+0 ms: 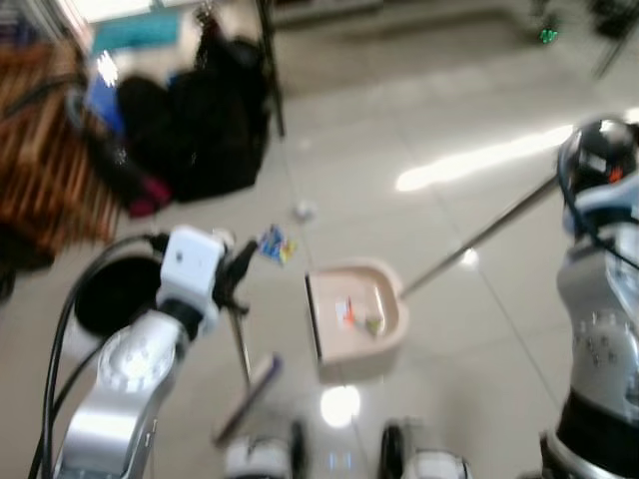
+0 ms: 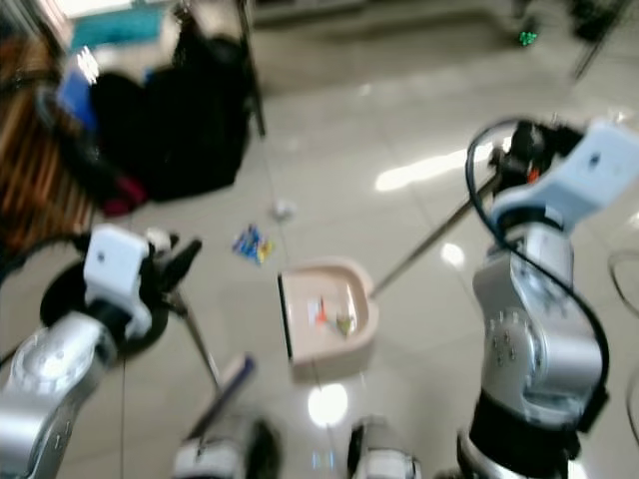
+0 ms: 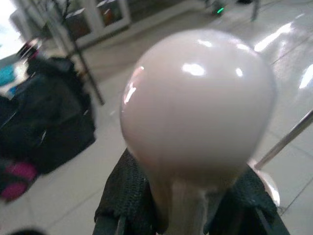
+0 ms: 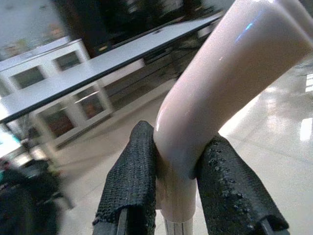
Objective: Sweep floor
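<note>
Glossy rounded broom knob (image 3: 195, 107) fills left pincer (image 3: 188, 196); right pincer (image 4: 178, 191) clamps seemingly plastic dustpan handle (image 4: 220, 88).

No readable text, label, brand, number or sign anywhere. Printed wrapper (image 1: 275, 243) on floor left of dustpan (image 1: 354, 317): blue and yellow pattern, too blurred to read. Scraps inside dustpan likewise illegible. Head views soft with motion blur; wrist views carry no lettering.
</note>
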Available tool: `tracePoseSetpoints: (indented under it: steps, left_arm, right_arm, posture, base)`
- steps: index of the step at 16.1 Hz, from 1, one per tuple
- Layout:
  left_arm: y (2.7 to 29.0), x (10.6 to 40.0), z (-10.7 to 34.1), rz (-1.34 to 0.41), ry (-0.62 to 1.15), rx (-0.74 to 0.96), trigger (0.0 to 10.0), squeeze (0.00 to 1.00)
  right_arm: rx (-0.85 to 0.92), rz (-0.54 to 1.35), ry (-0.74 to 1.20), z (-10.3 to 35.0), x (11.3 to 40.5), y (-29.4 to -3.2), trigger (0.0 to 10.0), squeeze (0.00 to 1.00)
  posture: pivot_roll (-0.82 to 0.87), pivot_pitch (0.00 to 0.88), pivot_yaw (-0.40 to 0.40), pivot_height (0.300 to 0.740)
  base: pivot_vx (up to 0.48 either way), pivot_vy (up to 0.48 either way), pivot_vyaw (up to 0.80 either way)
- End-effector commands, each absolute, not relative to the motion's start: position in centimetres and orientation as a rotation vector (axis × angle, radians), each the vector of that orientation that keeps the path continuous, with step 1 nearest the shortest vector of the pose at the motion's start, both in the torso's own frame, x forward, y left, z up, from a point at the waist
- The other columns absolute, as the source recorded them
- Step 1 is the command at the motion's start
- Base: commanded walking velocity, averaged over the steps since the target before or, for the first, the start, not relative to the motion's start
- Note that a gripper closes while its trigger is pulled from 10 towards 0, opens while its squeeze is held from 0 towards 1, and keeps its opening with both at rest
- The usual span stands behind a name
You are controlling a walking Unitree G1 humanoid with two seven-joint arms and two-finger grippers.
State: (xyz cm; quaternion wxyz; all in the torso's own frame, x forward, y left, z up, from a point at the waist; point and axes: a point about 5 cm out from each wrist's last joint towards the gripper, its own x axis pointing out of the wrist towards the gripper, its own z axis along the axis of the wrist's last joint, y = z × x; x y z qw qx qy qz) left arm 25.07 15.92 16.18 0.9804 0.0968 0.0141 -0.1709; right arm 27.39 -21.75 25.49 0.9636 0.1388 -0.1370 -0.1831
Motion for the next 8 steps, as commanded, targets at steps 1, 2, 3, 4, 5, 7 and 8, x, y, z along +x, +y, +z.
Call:
tracePoseSetpoints:
  steps: [1,2,3,4,5,7,8]
  left_arm:
    - [16.44,25.07,16.27,-0.328,0.018,0.211,10.0,0.0]
    - [16.44,25.13,16.28,-0.328,0.016,0.21,10.0,0.0]
    - [16.43,25.16,16.23,-0.328,0.016,0.21,10.0,0.0]
    - [16.41,25.16,16.2,-0.328,0.016,0.21,10.0,0.0]
    - [16.44,24.93,15.96,-0.325,0.021,0.21,10.0,0.0]
    - [16.47,24.86,15.86,-0.322,0.025,0.21,10.0,0.0]
    - [16.49,24.87,15.84,-0.32,0.026,0.21,10.0,0.0]
  right_arm:
    - [0.295,-0.34,-0.316,26.27,27.41,-21.2,10.0,0.0]
    - [0.298,-0.339,-0.316,26.32,27.45,-21.17,10.0,0.0]
    - [0.302,-0.335,-0.314,26.42,27.54,-21.11,10.0,0.0]
    - [0.304,-0.332,-0.314,26.47,27.57,-21.09,10.0,0.0]
    - [0.302,-0.325,-0.307,26.76,27.72,-21.11,10.0,0.0]
    - [0.301,-0.321,-0.307,27.07,27.84,-21.2,10.0,0.0]
    - [0.301,-0.318,-0.306,27.17,27.92,-21.18,10.0,0.0]
  posture:
    - [-0.03,0.158,0.039,0.74]
    - [-0.03,0.158,0.04,0.74]
    - [-0.03,0.158,0.039,0.74]
    - [-0.03,0.158,0.039,0.74]
    - [-0.03,0.158,0.035,0.74]
    - [-0.03,0.16,0.032,0.74]
    - [-0.03,0.163,0.03,0.74]
  base:
    - [0.0,0.409,0.0]
    - [0.0,0.409,0.0]
    - [0.0,0.405,0.0]
    - [0.0,0.405,0.0]
    - [0.0,0.409,0.0]
    - [0.0,0.407,0.0]
    - [0.0,0.409,0.0]
